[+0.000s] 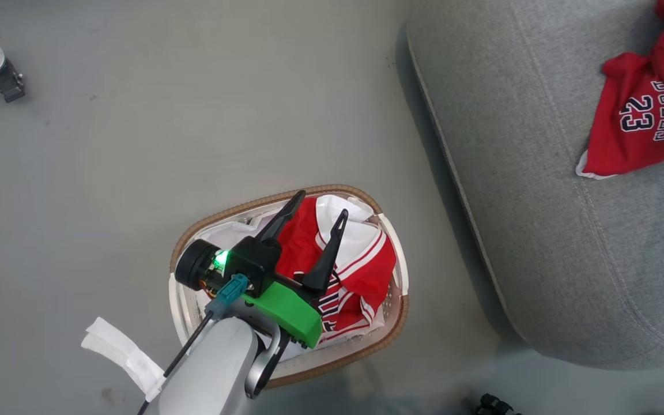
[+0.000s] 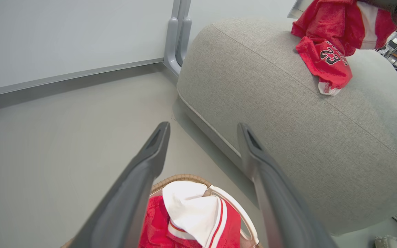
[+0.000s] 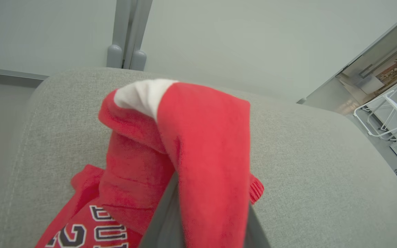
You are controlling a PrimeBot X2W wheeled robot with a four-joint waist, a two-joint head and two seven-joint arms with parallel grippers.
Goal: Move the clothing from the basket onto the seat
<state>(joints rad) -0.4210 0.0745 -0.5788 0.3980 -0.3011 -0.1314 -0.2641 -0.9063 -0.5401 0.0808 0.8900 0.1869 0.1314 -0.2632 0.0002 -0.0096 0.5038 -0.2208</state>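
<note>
My right gripper [image 3: 209, 236] pinches a red jersey [image 3: 205, 137] above the seat [image 3: 305, 155]; release next; left gripper [image 1: 321, 203] gapes empty over clothing [image 1: 366, 271] in the basket [image 1: 338, 187] below its fingers.

The left arm's pale forearm [image 1: 217, 369] rises from the bottom edge of the head view. It ends in a wrist with a green cover [image 1: 286, 314] and a round black housing [image 1: 196, 265], next to a lit green lamp [image 1: 221, 257]. The left tool [image 1: 319, 208] points up and a little to the right in that view. Its two long dark fingers [image 1: 326, 259] are spread wide with nothing gripped between them.

In the right wrist view, the right tool [image 3: 207, 206] shows the grey bases of its fingers [image 3: 162, 224] at the bottom edge. Red clothing [image 3: 205, 137] is draped over them and hides the tips, so whether its jaws are parted cannot be told.
</note>
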